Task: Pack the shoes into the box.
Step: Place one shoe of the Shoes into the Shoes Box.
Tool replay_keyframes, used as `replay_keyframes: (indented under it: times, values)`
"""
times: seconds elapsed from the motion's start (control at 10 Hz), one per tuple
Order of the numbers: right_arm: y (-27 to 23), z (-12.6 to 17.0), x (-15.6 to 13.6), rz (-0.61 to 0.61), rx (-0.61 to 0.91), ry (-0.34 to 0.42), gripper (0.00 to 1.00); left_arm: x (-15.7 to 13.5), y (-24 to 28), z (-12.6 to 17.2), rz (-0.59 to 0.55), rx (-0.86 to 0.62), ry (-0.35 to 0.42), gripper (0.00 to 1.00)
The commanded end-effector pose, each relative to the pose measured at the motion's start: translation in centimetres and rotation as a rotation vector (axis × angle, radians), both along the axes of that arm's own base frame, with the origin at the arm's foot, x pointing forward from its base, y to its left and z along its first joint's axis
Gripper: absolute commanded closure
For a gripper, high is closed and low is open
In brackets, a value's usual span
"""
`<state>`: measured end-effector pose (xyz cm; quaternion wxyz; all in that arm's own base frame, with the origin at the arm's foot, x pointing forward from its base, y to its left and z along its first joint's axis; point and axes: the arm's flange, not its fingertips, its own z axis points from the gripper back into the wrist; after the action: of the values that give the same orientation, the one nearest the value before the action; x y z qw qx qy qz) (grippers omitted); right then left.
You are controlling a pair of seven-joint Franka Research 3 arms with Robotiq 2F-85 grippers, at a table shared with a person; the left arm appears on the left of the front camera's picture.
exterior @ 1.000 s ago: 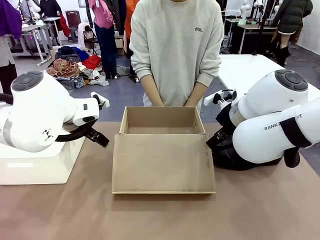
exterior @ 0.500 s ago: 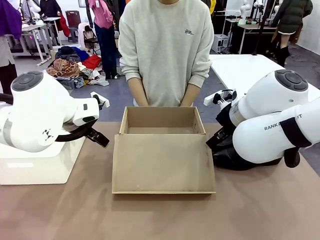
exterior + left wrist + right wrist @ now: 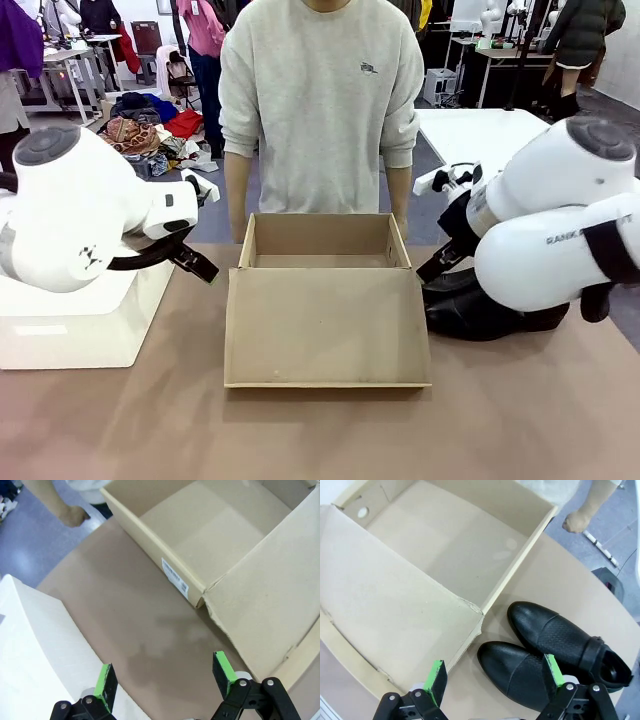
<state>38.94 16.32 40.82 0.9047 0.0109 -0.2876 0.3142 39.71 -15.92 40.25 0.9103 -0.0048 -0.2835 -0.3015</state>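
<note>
Both shoes (image 3: 547,632) sit side by side on the bench (image 3: 320,440), just beside the box's (image 3: 320,238) side wall, in the lower right of the right wrist view, toes pointing towards the cardboard. In the front view they lie at right of centre, partly behind the right arm. The box is in the middle of the frame and nothing is in it; its lid flap (image 3: 325,325) is folded out flat towards the camera.

Your right pincer (image 3: 495,672) hangs over the nearer shoe (image 3: 512,672) with its jaws spread wide and nothing between them. Your left pincer (image 3: 164,672) is equally wide and empty, over bare bench near the box's corner.

Expect the shoes to be moderately heavy, with a stiff sole and an upper that gives under pressure. The leather is shiny, so the pads may slip on the rounded toe; don't pinch there. You'll likely get a better hold at the opening: one finger inside, one against the outer side wall, or across the firmer heel. The nearer shoe's heel end is hidden behind the right pincer, so I can't be sure how much of its rim is free to grab.

Treat the box as light and easy to shove. Lower each shoe straight in over the wall rather than dragging it against the cardboard, and keep clear of the flap
</note>
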Motion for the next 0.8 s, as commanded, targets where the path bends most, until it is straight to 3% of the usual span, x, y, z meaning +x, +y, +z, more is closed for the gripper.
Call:
replay_keyframes:
  times: [0.0,0.4,0.7]
  values:
    - [-0.5,3.0,-0.5,0.008,0.040,0.005,0.00,-1.0,-0.7,2.8,0.014,0.019,-0.004,0.00]
    - [-1.3,7.0,-2.4,0.066,0.089,-0.039,0.00,-4.0,-1.2,8.6,0.013,0.059,-0.083,0.00]
    - [-1.6,9.2,-3.8,0.099,0.053,-0.037,0.00,-4.9,-1.4,11.3,-0.005,0.093,-0.086,0.00]
